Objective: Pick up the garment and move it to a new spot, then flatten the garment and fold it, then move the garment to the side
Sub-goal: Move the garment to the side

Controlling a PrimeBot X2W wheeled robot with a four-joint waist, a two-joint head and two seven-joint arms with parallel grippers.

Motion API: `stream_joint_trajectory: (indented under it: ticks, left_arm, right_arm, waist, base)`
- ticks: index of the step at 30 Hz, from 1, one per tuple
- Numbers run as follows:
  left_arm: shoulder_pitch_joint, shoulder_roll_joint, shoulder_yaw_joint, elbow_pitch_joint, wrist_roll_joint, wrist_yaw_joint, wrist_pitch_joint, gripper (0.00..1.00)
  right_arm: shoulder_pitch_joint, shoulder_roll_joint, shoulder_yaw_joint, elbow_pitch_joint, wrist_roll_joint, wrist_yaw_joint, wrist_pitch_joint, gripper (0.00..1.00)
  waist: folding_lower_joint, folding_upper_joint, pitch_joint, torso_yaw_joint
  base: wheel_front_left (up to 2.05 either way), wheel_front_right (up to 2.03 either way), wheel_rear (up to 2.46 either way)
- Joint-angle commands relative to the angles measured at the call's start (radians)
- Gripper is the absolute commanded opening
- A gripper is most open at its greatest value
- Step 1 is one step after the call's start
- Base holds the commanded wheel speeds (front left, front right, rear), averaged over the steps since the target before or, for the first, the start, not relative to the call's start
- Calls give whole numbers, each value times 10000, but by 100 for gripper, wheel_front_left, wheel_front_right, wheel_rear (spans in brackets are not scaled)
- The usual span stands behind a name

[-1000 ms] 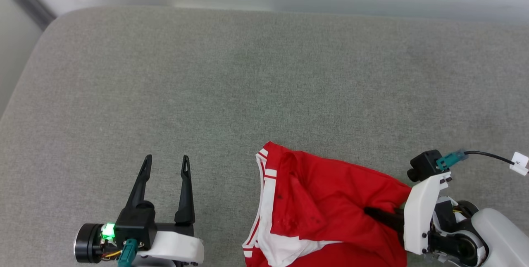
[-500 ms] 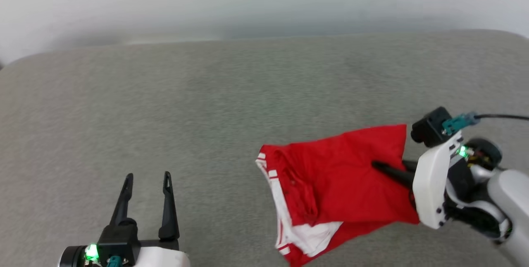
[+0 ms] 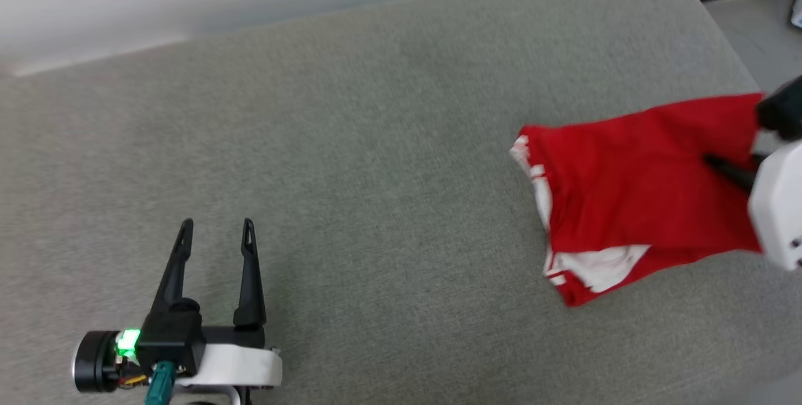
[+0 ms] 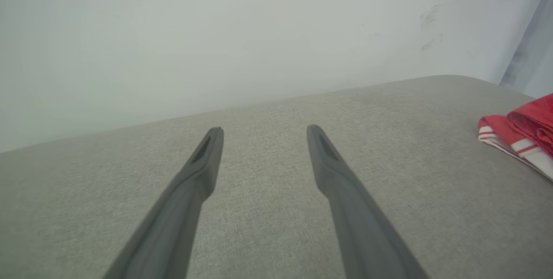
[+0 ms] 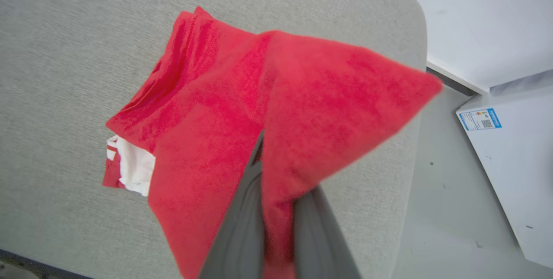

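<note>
Now grips the garment [image 3: 626, 192] in the right pincer [image 3: 714, 162], clamped on red cloth near the right end of the grey padded worktop [image 3: 376, 142], with the white trim lying on it. Holds the left pincer [image 3: 216, 224] spread wide, empty, well apart.

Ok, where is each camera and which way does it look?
Head view: on the head, looking down at the gray cushion; open left gripper lower left.
Left wrist view: on the left wrist, facing across the cushion to the wall; its fingers show.
Right wrist view: on the right wrist, looking down; right gripper shut on the red jersey.
All share the jersey.
</note>
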Motion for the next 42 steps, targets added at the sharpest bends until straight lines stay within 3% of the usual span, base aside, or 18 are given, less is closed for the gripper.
stream_joint_trajectory:
  ticks: [1, 10, 12, 20, 21, 22, 25, 34, 38, 42]
  left_arm:
    - [-210, 109, 15, -62, 47, -10, -23, 100]
    - [-962, 445, 21, -529, 161, -68, -23, 100]
    - [-1110, 521, -17, -686, 199, -56, -23, 100]
    - [-1292, 672, -52, -857, 142, 72, -23, 100]
    - [-1273, 672, -63, -832, 130, 82, -23, 100]
    - [-1235, 659, -65, -805, 115, 93, -23, 100]
    - [-1060, 601, -93, -732, 84, 178, -23, 100]
    - [-298, 301, -193, -537, -114, 474, -23, 100]
    - [25, 201, -229, -456, -194, 560, -23, 100]
    - [283, 103, -215, -429, -267, 630, -23, 100]
  right_arm:
    - [-287, -113, -115, 209, -72, -11, -64, 0]
    - [-1269, -401, -939, 2835, -1011, -13, -474, 0]
    - [-1578, -175, -1390, 3795, -1250, -13, -678, 0]
    - [-2038, 792, -2333, 5766, -1865, -11, -1509, 0]
    - [-2104, 869, -2474, 5980, -2052, -13, -1723, 27]
    - [-2137, 947, -2528, 6212, -2306, -13, -1885, 99]
    - [-2185, 1205, -2656, 6699, -2847, -13, -2275, 100]
    - [-2386, 1759, -3698, 6966, -5649, -13, -5696, 100]
    - [-2192, 2576, -4648, 6706, -6518, -11, -7001, 100]
    - [-1888, 3306, -5306, 6294, -6941, -11, -7616, 100]
  waist:
    - [-1, 0, 637, -398]
    - [-1, 0, 2046, -269]
    - [-1, 0, 2399, -184]
    - [-1, 0, 2807, -29]
    - [-1, 0, 2766, -15]
    - [-1, 0, 2694, 2]
    - [-1, 0, 2312, 79]
    - [-1, 0, 650, 587]
    - [-1, 0, 165, 900]
    - [-1, 0, -148, 1151]
  base:
    - [0, 0, 0]
    - [0, 0, 0]
    - [0, 0, 0]
    - [0, 0, 0]
    - [0, 0, 0]
    - [0, 0, 0]
    - [0, 0, 0]
    - [0, 0, 0]
    - [0, 0, 0]
    - [0, 0, 0]
